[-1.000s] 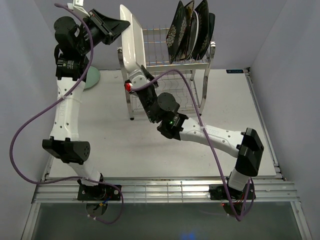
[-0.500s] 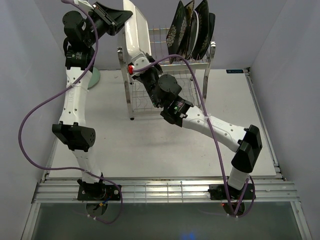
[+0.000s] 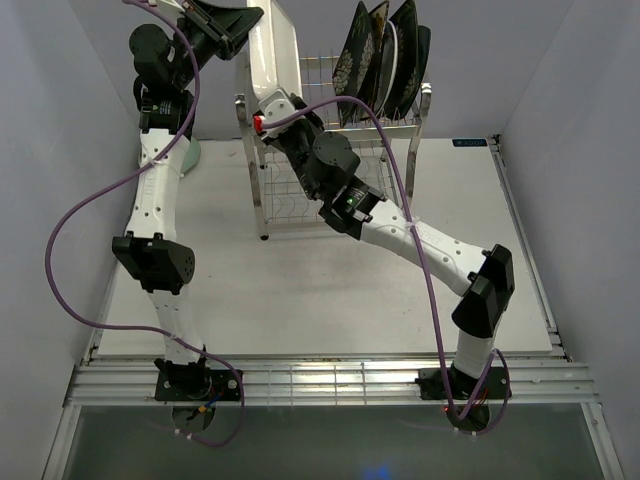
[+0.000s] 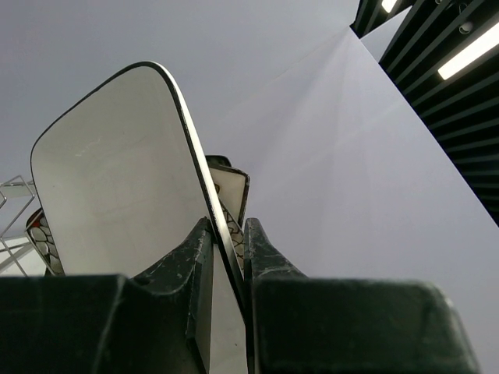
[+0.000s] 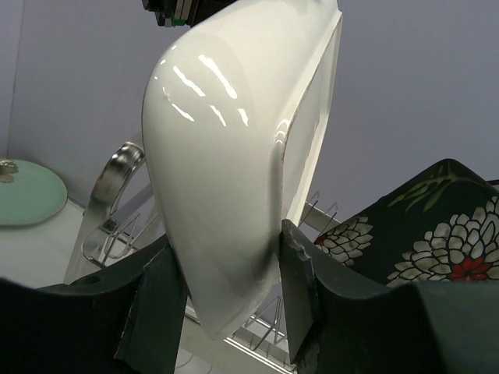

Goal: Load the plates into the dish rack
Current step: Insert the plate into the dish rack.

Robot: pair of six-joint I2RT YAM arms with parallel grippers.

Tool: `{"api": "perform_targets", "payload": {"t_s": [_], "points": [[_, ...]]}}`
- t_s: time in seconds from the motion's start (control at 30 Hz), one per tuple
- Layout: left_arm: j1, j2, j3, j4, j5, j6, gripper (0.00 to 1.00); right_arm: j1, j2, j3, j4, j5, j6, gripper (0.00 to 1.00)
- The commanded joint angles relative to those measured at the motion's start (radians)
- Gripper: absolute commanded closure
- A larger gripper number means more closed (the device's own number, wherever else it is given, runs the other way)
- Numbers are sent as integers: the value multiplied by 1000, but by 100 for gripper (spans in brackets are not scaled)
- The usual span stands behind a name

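— Which plate have they got up there?
— The white rectangular plate (image 3: 272,50), stood on edge in the air. The left claw (image 3: 238,18) pinches its upper rim. From there the plate hangs down to the right claw (image 3: 272,108), which clamps the lower end.
— Both closed on it, then?
— Yes. From the left wrist you see two dark fingers (image 4: 199,253) squeezed tight on the thin black-edged rim, and the plate rises straight out ahead of that claw. From the right wrist the fingers (image 5: 160,288) stand wider, one on each side of the plate's glossy body, which towers right above them.
— And the rack?
— The dish rack (image 3: 340,130) is just beyond the right claw and to its right, with the near post close beside it. I can't tell if the plate's lower edge touches the wire.
— Anything loaded?
— Dark floral plates (image 3: 385,55) stand on edge in the top tier, right of both claws and apart from the held plate.
— Anything else?
— A pale green plate (image 5: 27,191) lies flat on the table (image 3: 300,290), off to the right claw's left and lower down.
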Motion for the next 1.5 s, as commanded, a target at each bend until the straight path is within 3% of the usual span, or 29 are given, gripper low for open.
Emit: {"api": "perform_targets", "payload": {"t_s": [0.0,1.47], "points": [[-46,19,19,134,163,54,100,-15,-46,163,280,-111,88,83],[-82,50,-60,283,160,3,100,-49,-62,204,249,-127,-24,85]]}}
